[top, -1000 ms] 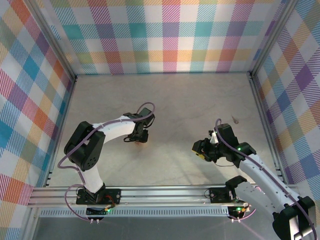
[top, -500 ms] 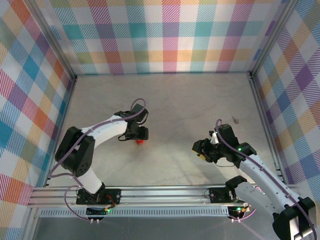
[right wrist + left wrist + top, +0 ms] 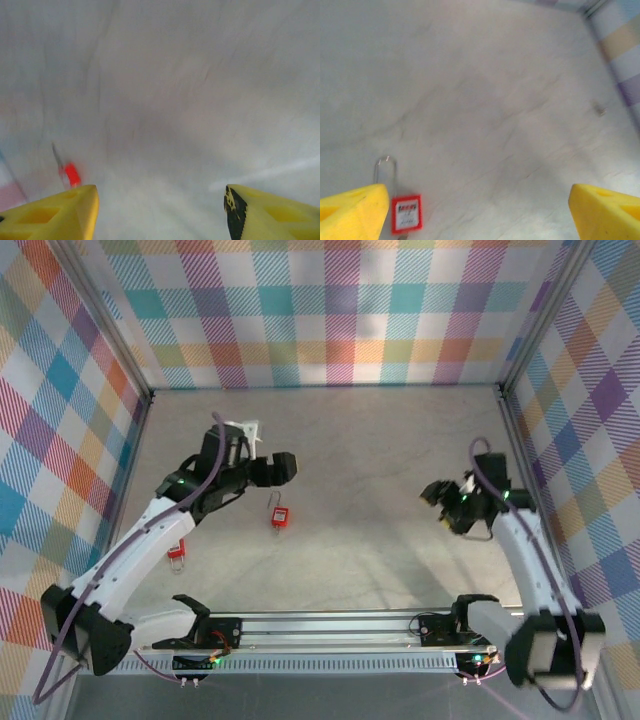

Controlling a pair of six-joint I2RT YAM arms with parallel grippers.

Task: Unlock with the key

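The red rectangular padlock [image 3: 276, 517] lies flat on the grey marbled tabletop [image 3: 350, 440], left of centre, with its thin metal shackle [image 3: 276, 500] pointing toward the far wall. In the left wrist view the padlock [image 3: 406, 214] shows a white label on its face, and its shackle [image 3: 386, 172] stands open above the body, with one leg free. The left gripper [image 3: 288, 468] hangs just beyond the padlock and apart from it. Its jaws are spread wide, one yellow pad [image 3: 352, 212] just beside the lock and the other far across the frame, with nothing between them [image 3: 480, 212]. A second small red item [image 3: 176, 551] lies on the table beside the left arm's forearm, too small to tell whether it is the key. The right gripper [image 3: 438, 503] is well apart from the padlock, over the right side of the table. Its yellow pads [image 3: 50, 215] are likewise parted and hold nothing [image 3: 160, 215]. Its wrist view is blurred, with the padlock a red smear [image 3: 71, 174] in the distance. Checked pastel walls [image 3: 340, 310] enclose the table on three sides.
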